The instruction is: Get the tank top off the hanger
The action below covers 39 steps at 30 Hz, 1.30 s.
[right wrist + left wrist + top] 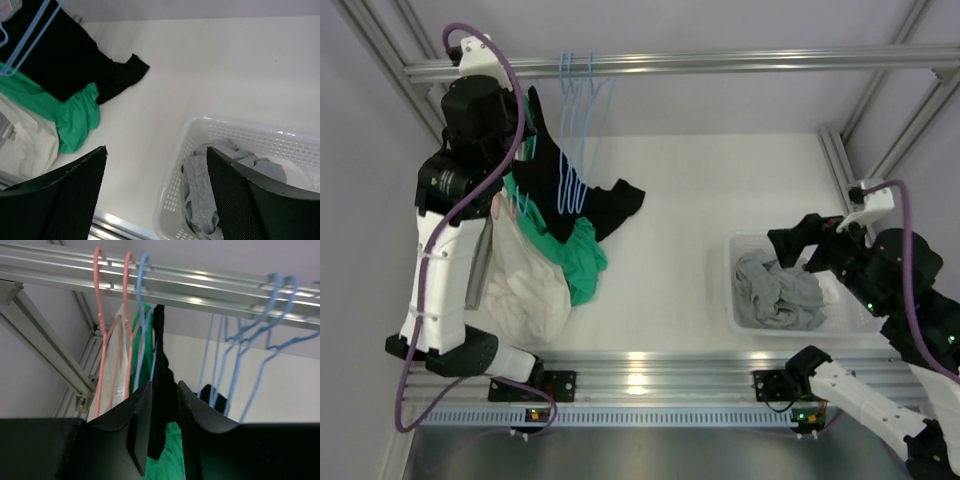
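The black tank top hangs from the rail by a blue hanger, and its lower part trails onto the white table. One black strap runs down between the fingers of my left gripper, which sits high by the rail and is still closing on that strap. In the top view the left gripper is mostly hidden under its own wrist. My right gripper is open with nothing in it, over the left edge of the basket and far from the hangers.
A green garment and a white one hang left of the black top on pink hangers. Several bare blue hangers hang to its right. A white basket holds a grey garment.
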### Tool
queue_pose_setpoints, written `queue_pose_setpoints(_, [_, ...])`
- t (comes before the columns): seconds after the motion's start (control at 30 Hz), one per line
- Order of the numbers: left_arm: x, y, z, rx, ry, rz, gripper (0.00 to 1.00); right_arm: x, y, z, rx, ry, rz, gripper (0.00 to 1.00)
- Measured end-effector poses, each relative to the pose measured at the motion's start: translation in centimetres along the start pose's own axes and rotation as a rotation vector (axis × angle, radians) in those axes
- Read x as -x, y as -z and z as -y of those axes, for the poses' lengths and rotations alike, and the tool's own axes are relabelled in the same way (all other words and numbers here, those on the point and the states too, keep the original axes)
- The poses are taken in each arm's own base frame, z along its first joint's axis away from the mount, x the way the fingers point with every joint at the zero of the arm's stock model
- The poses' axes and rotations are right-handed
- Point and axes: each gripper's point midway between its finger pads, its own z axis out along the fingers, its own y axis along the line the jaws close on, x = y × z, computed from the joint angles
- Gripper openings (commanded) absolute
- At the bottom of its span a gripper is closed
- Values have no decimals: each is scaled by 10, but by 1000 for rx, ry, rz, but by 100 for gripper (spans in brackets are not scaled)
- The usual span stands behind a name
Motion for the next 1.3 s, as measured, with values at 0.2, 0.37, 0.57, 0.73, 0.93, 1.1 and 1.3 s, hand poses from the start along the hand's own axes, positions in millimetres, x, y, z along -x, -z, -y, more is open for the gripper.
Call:
queue_pose_setpoints(0.2, [-34,-45,-32,70,-59,-119,33,-44,-32,-3,22,96,-168,79])
queue_pose_setpoints(0.37, [-46,-51,-40,49,-69,-163,33,-47,-35,-8,53,122,-182,77])
queue_pose_setpoints(0.57, [-53,-53,-34,4,-80,-187,32,-43,-36,-14,84,124,-163,75])
queue_pose_setpoints(0.73, [-69,-59,-42,23,-88,-229,30,-43,-39,-17,99,123,-167,74])
queue_pose_setpoints(0.93, [-90,-71,-41,10,-95,-285,24,-44,-41,-18,103,124,-171,74])
queue_pose_setpoints(1.1, [-102,-73,-34,-27,-95,-318,22,-45,-44,-18,101,125,-177,73])
queue_pose_setpoints(1.3, [-104,-73,-33,-34,-92,-322,0,-49,-51,-20,107,125,-189,72])
